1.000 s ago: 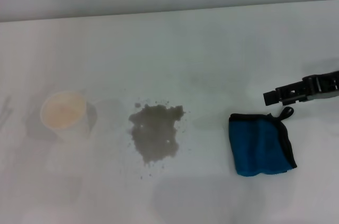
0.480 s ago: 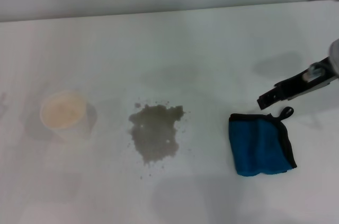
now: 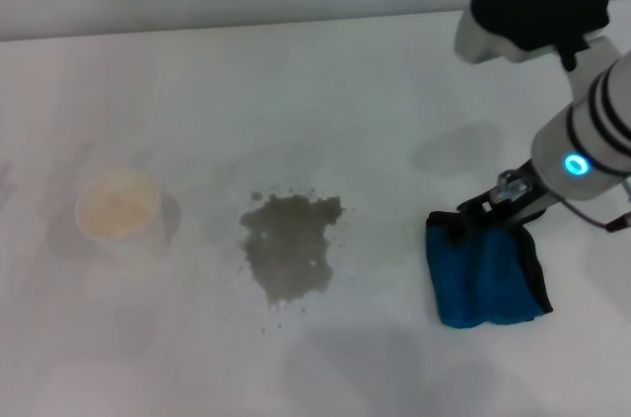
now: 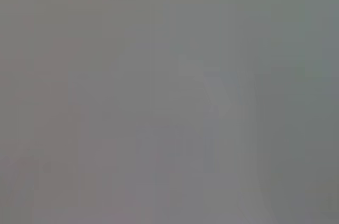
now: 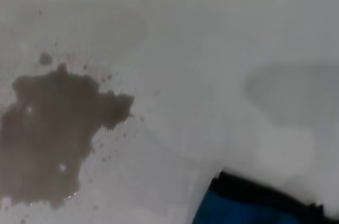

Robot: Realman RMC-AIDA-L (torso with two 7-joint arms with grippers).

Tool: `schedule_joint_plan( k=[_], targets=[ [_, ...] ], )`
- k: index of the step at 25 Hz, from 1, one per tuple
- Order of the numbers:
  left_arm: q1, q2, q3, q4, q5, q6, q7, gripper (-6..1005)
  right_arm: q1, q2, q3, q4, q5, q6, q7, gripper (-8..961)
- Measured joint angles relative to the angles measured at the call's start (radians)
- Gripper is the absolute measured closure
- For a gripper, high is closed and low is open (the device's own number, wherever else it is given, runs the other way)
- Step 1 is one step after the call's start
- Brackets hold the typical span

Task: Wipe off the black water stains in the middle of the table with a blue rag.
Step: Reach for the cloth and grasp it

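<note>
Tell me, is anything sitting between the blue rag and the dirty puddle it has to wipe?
No. Only bare white table lies between the blue rag and the black water stains. The paper cup stands to the left of the stains, out of the way.

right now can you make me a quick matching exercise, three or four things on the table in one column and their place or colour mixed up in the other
Things:
1. blue rag
2. black water stains
3. paper cup
4. right gripper

Descriptions:
A. at the rag's far edge
B. grey-brown blotch, mid-table
C. white, on the robot's left
D. folded, on the robot's right

Pairs: 1-D, 2-B, 3-C, 4-A
</note>
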State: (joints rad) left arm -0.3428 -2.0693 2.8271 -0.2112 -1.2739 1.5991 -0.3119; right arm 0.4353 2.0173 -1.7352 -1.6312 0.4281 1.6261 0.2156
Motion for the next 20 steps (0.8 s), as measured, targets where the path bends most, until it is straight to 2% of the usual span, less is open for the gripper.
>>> schedule_joint_plan(
  k=[13, 20],
  targets=[
    [-0.001, -0.005, 0.0, 0.012, -0.018, -0.003, 0.027, 106, 0.011, 0.004, -0.096, 0.085, -0.037, -0.034, 0.107, 231],
    [-0.007, -0.005, 0.0, 0.024, -0.019, -0.008, 0.027, 106, 0.041, 0.005, -0.151, 0.145, -0.037, -0.084, 0.133, 268]
  ],
)
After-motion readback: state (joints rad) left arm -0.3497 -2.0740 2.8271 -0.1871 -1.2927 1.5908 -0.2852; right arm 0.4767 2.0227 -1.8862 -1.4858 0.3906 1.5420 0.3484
